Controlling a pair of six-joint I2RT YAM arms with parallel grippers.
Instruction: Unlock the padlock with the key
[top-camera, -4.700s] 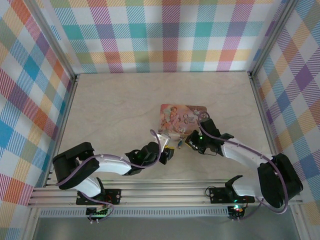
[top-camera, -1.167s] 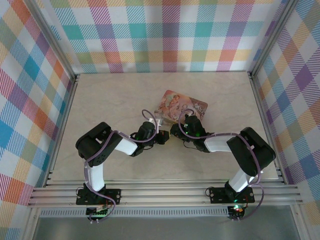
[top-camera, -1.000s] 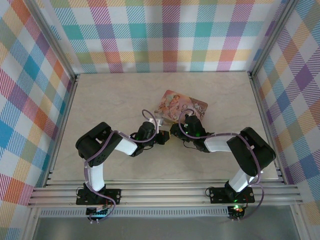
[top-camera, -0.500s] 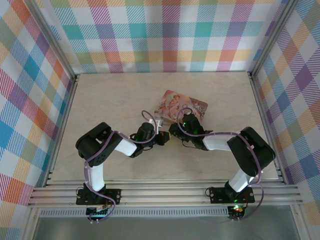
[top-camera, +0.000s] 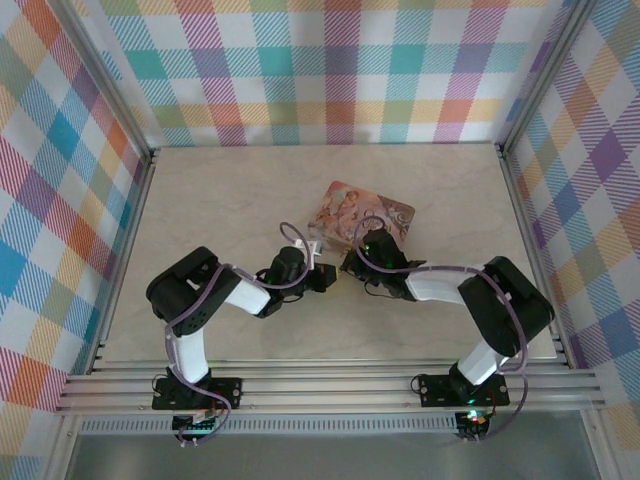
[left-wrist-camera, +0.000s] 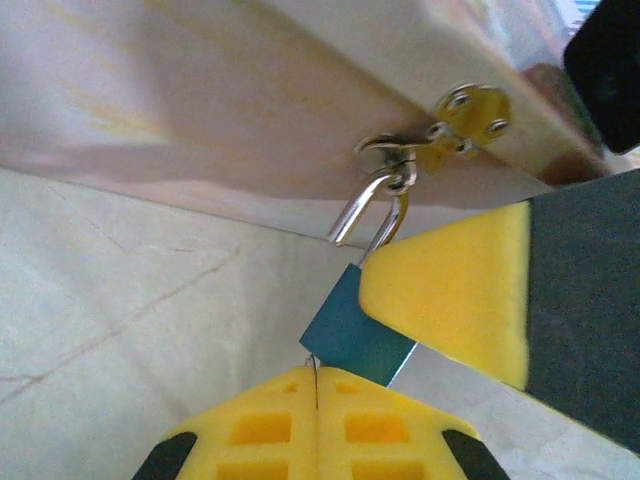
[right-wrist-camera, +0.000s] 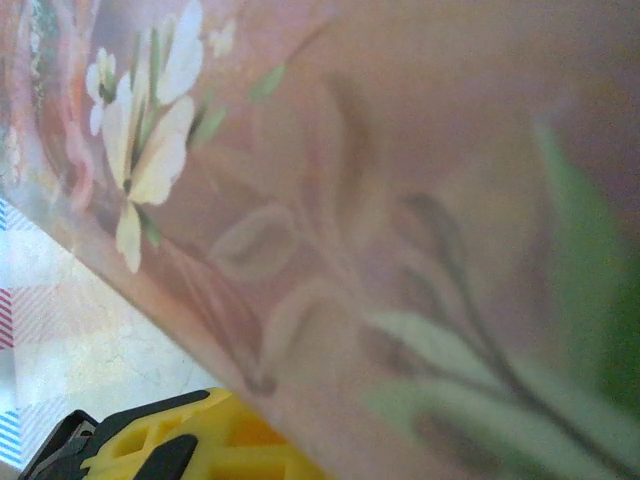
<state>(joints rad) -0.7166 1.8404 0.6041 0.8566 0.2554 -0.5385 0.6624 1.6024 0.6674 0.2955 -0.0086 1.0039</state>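
Observation:
In the left wrist view the padlock (left-wrist-camera: 352, 330), with a small blue body and a silver shackle (left-wrist-camera: 368, 205), hangs from the gold hasp (left-wrist-camera: 462, 112) on the side of the pink box (left-wrist-camera: 250, 110). My left gripper (left-wrist-camera: 317, 392) sits just below it, shut, with a thin metal sliver of the key (left-wrist-camera: 315, 368) in the seam between its pads. The rest of the key is hidden. A yellow finger (left-wrist-camera: 450, 290) of my right gripper (top-camera: 348, 265) covers the padlock's upper right corner. In the top view both grippers meet at the box's near-left corner, the left gripper (top-camera: 325, 277) just left of the right one.
The pink illustrated box (top-camera: 365, 215) lies mid-table, and its flowered lid (right-wrist-camera: 400, 200) is very close to the right wrist camera. Beside it shows one yellow finger (right-wrist-camera: 190, 440). Checked walls (top-camera: 320, 70) and metal rails (top-camera: 330, 385) enclose the marbled tabletop (top-camera: 220, 200).
The right gripper's jaws have closed over the last half second. Both arms hold almost the same place at the box's corner. The left gripper stays shut.

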